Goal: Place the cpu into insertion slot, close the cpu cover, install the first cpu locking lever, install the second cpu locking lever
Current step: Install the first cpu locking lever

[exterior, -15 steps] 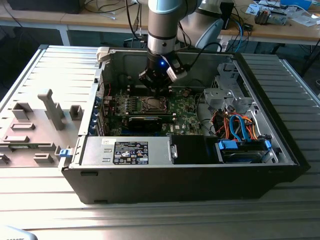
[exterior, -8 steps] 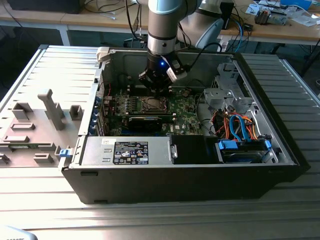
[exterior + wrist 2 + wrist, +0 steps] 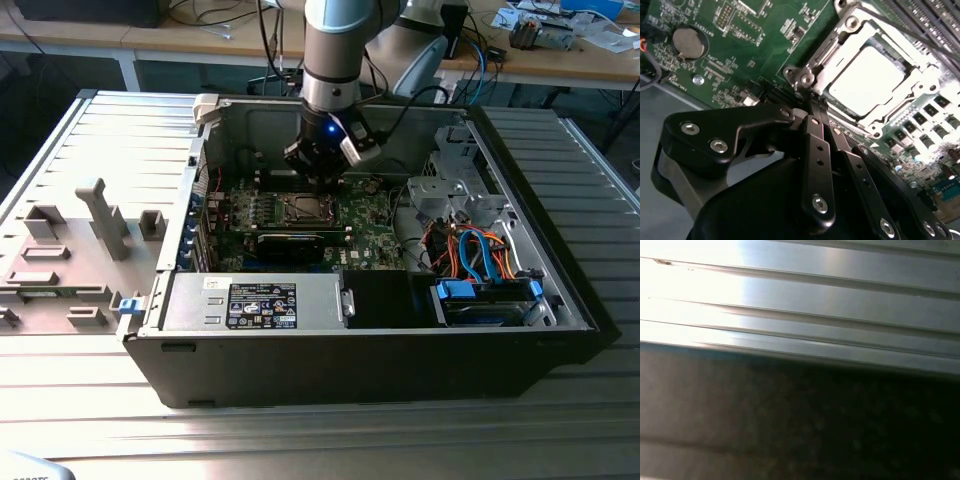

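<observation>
One gripper [image 3: 816, 102] is hovering with fingers pressed together, empty, beside the cover [image 3: 840, 55], which is lying closed over the cpu [image 3: 866, 80] sitting in the slot [image 3: 304, 208].

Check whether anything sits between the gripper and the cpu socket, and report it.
Nothing visible does. In the second wrist view the gripper, fingers together, points at the corner of the cpu cover, which lies closed around the cpu in the insertion slot. Green board crowded with small parts lies beside them.
</observation>
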Controlling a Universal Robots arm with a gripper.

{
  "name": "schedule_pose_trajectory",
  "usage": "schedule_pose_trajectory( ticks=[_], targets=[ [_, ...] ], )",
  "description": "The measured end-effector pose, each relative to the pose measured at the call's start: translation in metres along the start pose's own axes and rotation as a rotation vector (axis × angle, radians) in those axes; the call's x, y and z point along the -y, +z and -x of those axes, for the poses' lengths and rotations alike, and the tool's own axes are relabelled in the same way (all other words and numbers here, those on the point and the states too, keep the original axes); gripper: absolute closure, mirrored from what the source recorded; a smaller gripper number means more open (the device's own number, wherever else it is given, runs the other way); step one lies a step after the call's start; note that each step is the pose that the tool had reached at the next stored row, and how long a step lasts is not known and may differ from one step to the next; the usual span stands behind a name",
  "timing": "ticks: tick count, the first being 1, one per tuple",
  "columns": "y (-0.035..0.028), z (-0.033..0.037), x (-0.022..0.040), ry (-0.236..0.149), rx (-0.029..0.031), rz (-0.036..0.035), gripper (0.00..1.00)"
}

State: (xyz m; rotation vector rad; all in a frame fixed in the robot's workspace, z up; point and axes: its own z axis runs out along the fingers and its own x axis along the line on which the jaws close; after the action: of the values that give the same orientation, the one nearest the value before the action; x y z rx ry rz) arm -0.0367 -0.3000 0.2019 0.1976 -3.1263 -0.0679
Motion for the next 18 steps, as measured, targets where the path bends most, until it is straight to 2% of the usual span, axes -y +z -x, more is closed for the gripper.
schedule_pose_trajectory(
  ticks=[2, 4, 9, 12, 15, 17, 18],
  targets=[
    [-0.0001, 0.0004, 0.0001, 0.000, 0.0009, 0.0087, 0.89],
    [-0.0015, 0.0005, -0.0001, 0.000, 0.0021, 0.0125, 0.89],
    [-0.0198, 0.0004, -0.0008, 0.000, 0.0014, 0.0115, 0.89],
    [-0.0214, 0.0002, 0.0006, 0.000, 0.0006, 0.0054, 0.89],
    [-0.0218, -0.0008, 0.0086, 0.000, -0.0004, -0.0023, 0.89],
    [-0.0220, -0.0023, 0.0199, 0.000, -0.0009, -0.0044, 0.89],
    [-0.0220, -0.0026, 0.0228, 0.000, -0.0009, -0.0051, 0.89]
  ],
)
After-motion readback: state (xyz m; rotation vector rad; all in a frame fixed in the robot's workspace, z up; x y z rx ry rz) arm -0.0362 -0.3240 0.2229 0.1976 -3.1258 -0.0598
